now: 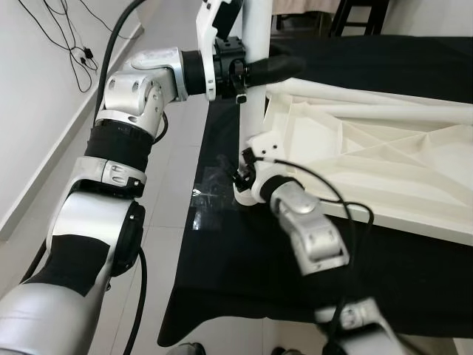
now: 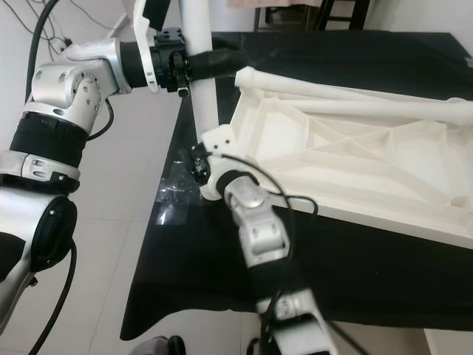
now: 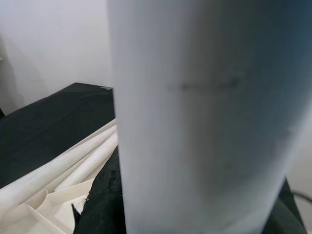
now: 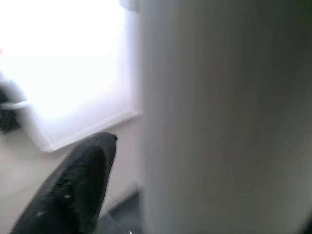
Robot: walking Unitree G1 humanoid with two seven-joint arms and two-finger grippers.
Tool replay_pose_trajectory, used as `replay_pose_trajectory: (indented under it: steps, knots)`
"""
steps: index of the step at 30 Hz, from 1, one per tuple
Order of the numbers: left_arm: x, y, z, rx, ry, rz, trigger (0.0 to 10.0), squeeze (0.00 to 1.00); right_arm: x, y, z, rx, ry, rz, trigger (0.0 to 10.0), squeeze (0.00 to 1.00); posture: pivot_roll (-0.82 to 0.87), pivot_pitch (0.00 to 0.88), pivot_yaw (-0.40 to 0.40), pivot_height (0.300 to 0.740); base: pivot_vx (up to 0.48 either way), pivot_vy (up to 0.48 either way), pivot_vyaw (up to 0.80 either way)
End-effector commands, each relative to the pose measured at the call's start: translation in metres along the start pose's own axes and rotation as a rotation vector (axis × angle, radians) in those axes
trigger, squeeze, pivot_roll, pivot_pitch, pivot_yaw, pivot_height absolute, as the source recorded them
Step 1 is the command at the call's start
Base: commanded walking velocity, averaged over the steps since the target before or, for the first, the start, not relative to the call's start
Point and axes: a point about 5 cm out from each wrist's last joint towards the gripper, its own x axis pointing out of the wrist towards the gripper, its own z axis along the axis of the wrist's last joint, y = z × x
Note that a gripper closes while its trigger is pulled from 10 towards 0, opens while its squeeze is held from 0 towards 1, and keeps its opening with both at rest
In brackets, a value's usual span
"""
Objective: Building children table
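A white children's table top point(image 1: 369, 159) lies upside down on a black-covered table point(image 1: 244, 274). A white table leg point(image 1: 255, 111) stands upright at its near left corner socket point(image 2: 219, 140). High on the leg, my left gripper point(image 1: 267, 69) is shut around it; the leg point(image 3: 204, 117) looms close in the left wrist view, with black fingers point(image 3: 100, 204) beside it. My right gripper point(image 1: 242, 176) is low at the leg's base, right against it. The right wrist view has the leg point(image 4: 224, 117) pressed close.
Two more white legs point(image 1: 399, 111) lie across the upturned top. The black table's left edge point(image 1: 194, 222) drops to a tiled floor point(image 1: 162, 192). Cables point(image 1: 74, 48) hang on the white wall at the left. Dark chair legs point(image 1: 362, 15) stand behind the table.
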Motion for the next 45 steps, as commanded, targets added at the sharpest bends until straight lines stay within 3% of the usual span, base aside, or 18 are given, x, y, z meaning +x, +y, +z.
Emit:
replay_pose_trajectory:
  steps: [1,5,10,11,12,13,26,27,31,33,36,37,38,39,40,41,44,45]
  knots:
    - [0.005,-0.003,-0.008,-0.015,0.046,-0.029,0.0,0.00,0.003,-0.001,0.010,-0.028,-0.047,0.177,10.0,0.00,0.04,0.136,0.038,0.740,0.000,0.000,0.00]
    - [0.005,-0.004,-0.008,-0.014,0.046,-0.036,0.0,0.00,0.004,-0.007,0.015,-0.058,-0.046,0.251,10.0,0.00,0.04,0.137,0.035,0.740,0.000,0.000,0.00]
    - [0.006,-0.007,-0.010,-0.012,0.053,-0.059,0.0,0.00,0.008,-0.008,0.016,-0.024,-0.025,0.441,10.0,0.00,0.05,0.142,0.037,0.740,0.000,0.000,0.00]
    - [0.007,-0.008,-0.010,-0.010,0.056,-0.067,0.0,0.00,0.010,-0.008,0.015,-0.010,-0.018,0.485,2.0,0.00,0.05,0.143,0.038,0.740,0.000,0.000,0.00]
    - [0.007,-0.008,-0.010,-0.010,0.056,-0.067,0.0,0.00,0.010,-0.008,0.015,-0.010,-0.018,0.485,2.0,0.00,0.05,0.143,0.038,0.740,0.000,0.000,0.00]
    - [0.007,-0.009,-0.011,-0.009,0.058,-0.072,0.0,0.00,0.011,-0.008,0.013,0.009,-0.012,0.510,0.0,0.00,0.05,0.144,0.038,0.740,0.000,0.000,0.00]
    - [0.009,-0.013,-0.011,0.000,0.061,-0.097,0.0,0.00,0.015,-0.014,0.000,0.057,-0.011,0.534,0.0,0.00,0.06,0.154,0.036,0.740,0.000,0.000,0.00]
    - [0.009,-0.013,-0.011,0.003,0.058,-0.097,10.0,1.00,0.015,-0.015,-0.001,0.058,-0.015,0.528,0.0,0.00,0.06,0.154,0.036,0.740,0.000,0.000,0.00]
    - [0.009,-0.013,-0.011,-0.007,0.057,-0.080,10.0,1.00,0.012,-0.016,-0.006,0.049,-0.017,0.476,0.0,0.00,0.05,0.156,0.034,0.740,0.000,0.000,0.00]
    - [0.009,-0.009,-0.011,-0.017,0.055,-0.036,10.0,1.00,0.009,-0.011,-0.026,0.049,0.059,0.342,0.0,0.00,0.05,0.159,0.028,0.740,0.000,0.000,0.00]
    - [0.008,-0.006,-0.011,-0.019,0.056,-0.015,10.0,1.00,0.008,-0.008,-0.037,0.054,0.109,0.266,0.0,0.00,0.05,0.159,0.028,0.740,0.000,0.000,0.00]
    - [0.008,-0.005,-0.010,-0.028,0.057,-0.012,10.0,0.00,0.004,0.024,-0.061,0.117,0.181,0.062,0.0,0.00,0.05,0.169,0.023,0.740,0.000,0.000,0.00]
    - [0.007,-0.004,-0.010,-0.038,0.059,-0.009,10.0,0.00,-0.004,0.051,-0.074,0.154,0.231,-0.075,0.0,0.00,0.06,0.173,0.031,0.740,0.000,0.000,0.00]
    - [0.007,-0.004,-0.010,-0.038,0.059,-0.009,10.0,0.00,-0.004,0.051,-0.074,0.154,0.231,-0.075,0.0,0.00,0.06,0.173,0.031,0.740,0.000,0.000,0.00]
    - [0.006,-0.003,-0.011,-0.045,0.065,-0.003,10.0,0.00,-0.013,0.071,-0.077,0.179,0.260,-0.192,0.0,0.00,0.05,0.168,0.033,0.740,0.000,0.000,0.00]
    - [0.006,-0.002,-0.013,-0.044,0.076,-0.001,10.0,0.00,-0.016,0.079,-0.076,0.179,0.267,-0.266,0.0,0.00,0.04,0.157,0.044,0.740,0.000,0.000,0.00]
    - [0.006,-0.003,-0.014,-0.044,0.081,-0.007,10.0,0.00,-0.013,0.078,-0.075,0.161,0.259,-0.277,0.0,0.00,0.03,0.155,0.045,0.740,0.000,0.000,0.00]
    - [0.007,-0.004,-0.014,-0.040,0.085,-0.014,10.0,0.00,-0.010,0.070,-0.073,0.138,0.244,-0.300,0.0,0.00,0.04,0.154,0.044,0.740,0.000,0.000,0.00]
